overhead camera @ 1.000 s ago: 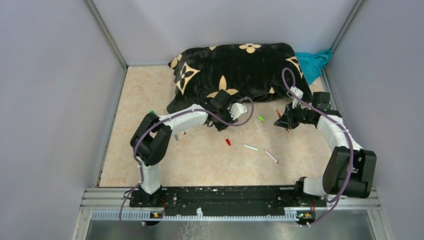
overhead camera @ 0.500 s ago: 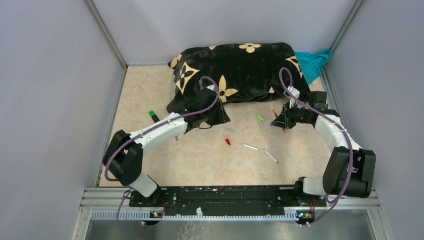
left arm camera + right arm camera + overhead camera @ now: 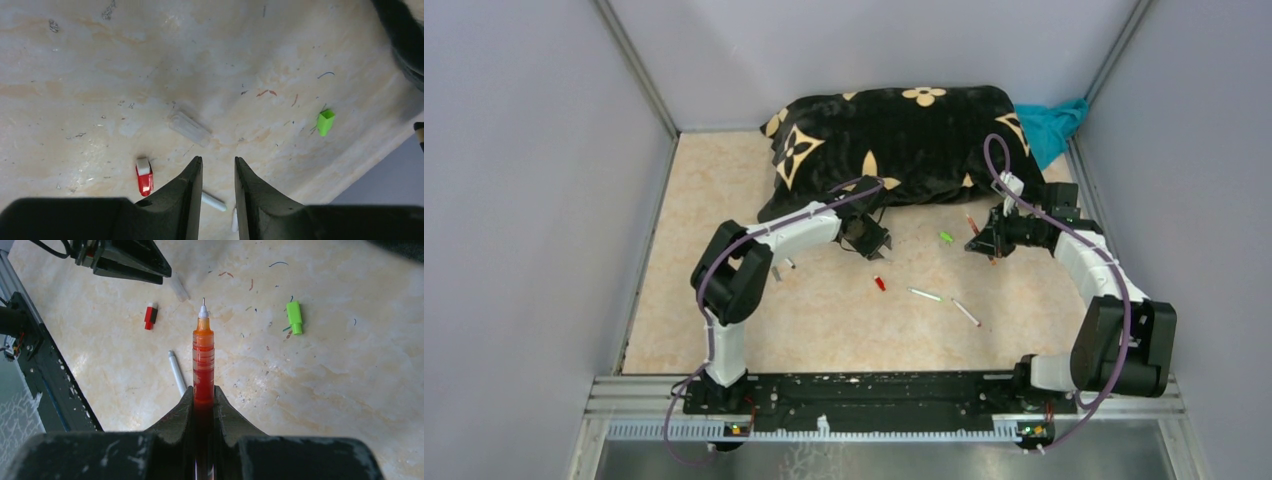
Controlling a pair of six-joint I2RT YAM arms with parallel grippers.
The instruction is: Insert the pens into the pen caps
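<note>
Pen, probably light, stiff, sitting pinched mid-barrel in right gripper, nib pointing ahead. Left gripper hanging parted, empty; clear cap just ahead, tiny, probably skidding; gripping across middle looking safest.

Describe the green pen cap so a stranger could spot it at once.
Find the black flower-patterned cushion at the back of the table. Just in front of the cushion's right half lies the green pen cap. It is short and bright green, unlike the red cap and the long thin pens nearby.
</note>
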